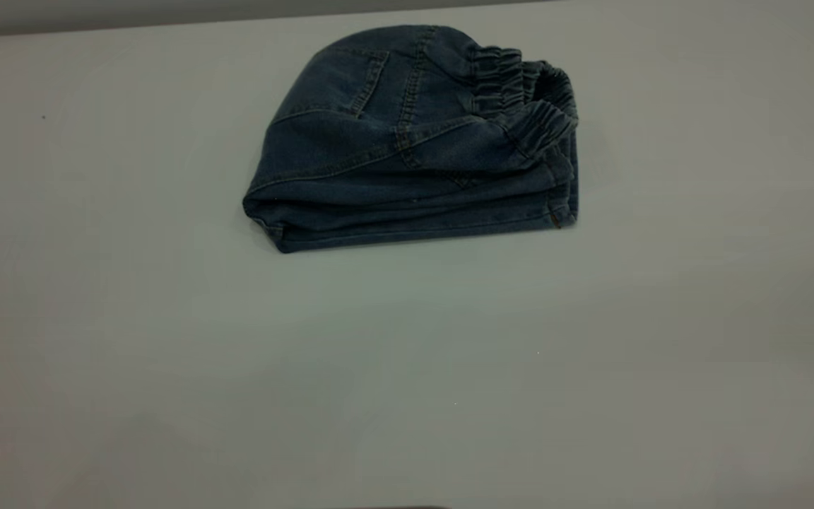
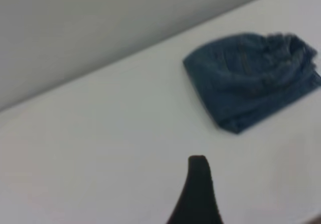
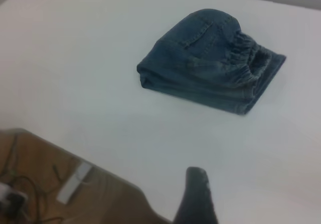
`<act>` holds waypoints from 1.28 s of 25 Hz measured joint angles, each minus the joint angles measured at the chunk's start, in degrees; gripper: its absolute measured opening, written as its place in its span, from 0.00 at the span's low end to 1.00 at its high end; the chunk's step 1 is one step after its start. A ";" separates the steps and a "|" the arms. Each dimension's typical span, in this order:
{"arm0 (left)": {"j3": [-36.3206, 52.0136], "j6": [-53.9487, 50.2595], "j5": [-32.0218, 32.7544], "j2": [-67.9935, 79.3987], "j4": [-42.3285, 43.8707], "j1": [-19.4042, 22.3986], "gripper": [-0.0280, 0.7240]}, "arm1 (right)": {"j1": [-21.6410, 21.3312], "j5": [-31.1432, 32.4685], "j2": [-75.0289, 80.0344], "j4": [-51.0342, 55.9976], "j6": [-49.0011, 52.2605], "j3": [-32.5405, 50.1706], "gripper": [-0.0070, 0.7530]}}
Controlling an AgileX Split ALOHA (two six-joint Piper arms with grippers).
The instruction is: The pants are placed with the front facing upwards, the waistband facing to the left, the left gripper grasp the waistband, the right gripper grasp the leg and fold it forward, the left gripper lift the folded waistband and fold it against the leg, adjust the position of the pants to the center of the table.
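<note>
Beyond the worktop edge you had a brown floor [image 3: 45, 179], with a white power strip [image 3: 73, 183] and dark cables [image 3: 20, 196] lying there.
</note>
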 joint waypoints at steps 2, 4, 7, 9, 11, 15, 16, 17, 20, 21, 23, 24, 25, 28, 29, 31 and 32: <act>2.85 0.00 0.00 -1.30 -2.54 0.00 0.77 | 0.00 0.00 -1.69 -0.43 -1.46 0.90 0.65; 5.89 0.00 0.00 -2.24 -4.85 0.00 0.77 | 0.00 0.06 -3.96 -1.63 -2.00 2.43 0.65; 10.38 0.44 0.00 -3.18 -7.33 -0.04 0.77 | 0.00 0.11 -7.21 -4.02 -2.03 6.14 0.65; 13.50 0.91 0.00 -3.30 -7.87 -0.04 0.77 | 0.00 0.11 -9.26 -5.43 -2.03 9.14 0.65; 16.93 1.06 0.00 -3.30 -7.87 -0.10 0.77 | 0.00 -0.37 -11.05 -7.43 -2.03 11.89 0.65; 21.61 1.33 0.00 -3.30 -7.82 -0.21 0.77 | 0.00 -3.17 -13.71 -11.10 -1.49 16.98 0.65; 22.21 1.33 0.00 -3.30 -7.87 -0.21 0.77 | 0.00 -3.83 -13.82 -11.41 -1.35 18.02 0.65; 22.77 1.33 0.00 -3.30 -7.93 -0.21 0.77 | 0.00 -4.44 -13.82 -11.67 -1.01 19.03 0.65; 24.19 0.89 0.00 -3.30 -8.16 -0.21 0.77 | 0.00 -6.08 -13.82 -12.21 -0.45 21.39 0.65; 24.84 0.58 -0.24 -3.30 -8.24 -0.21 0.77 | 0.00 -6.41 -13.82 -12.34 -0.29 21.74 0.65; 26.05 0.08 -0.30 -3.30 -8.29 -0.21 0.77 | 0.00 -6.68 -13.82 -12.48 0.02 21.87 0.65; 26.61 -0.06 -0.30 -3.30 -8.42 -0.21 0.77 | 0.00 -6.83 -13.82 -12.60 0.22 21.87 0.65; 27.07 -0.20 -0.30 -3.30 -8.60 -0.21 0.77 | 0.00 -6.83 -13.82 -12.67 0.46 21.87 0.65; 27.27 -1.28 -0.30 -3.30 -9.61 -0.21 0.77 | 0.00 -6.88 -13.82 -13.06 1.11 21.87 0.65; 27.34 -1.94 -0.30 -3.30 -9.93 -0.21 0.77 | 0.00 -6.88 -13.82 -13.35 1.56 21.87 0.65; 27.52 -2.50 -0.42 -3.30 -10.24 -0.21 0.77 | 0.00 -6.99 -13.82 -13.86 2.29 21.87 0.65; 27.84 -2.55 -0.53 -3.30 -10.24 -0.21 0.77 | 0.00 -7.12 -13.82 -13.94 2.44 21.87 0.65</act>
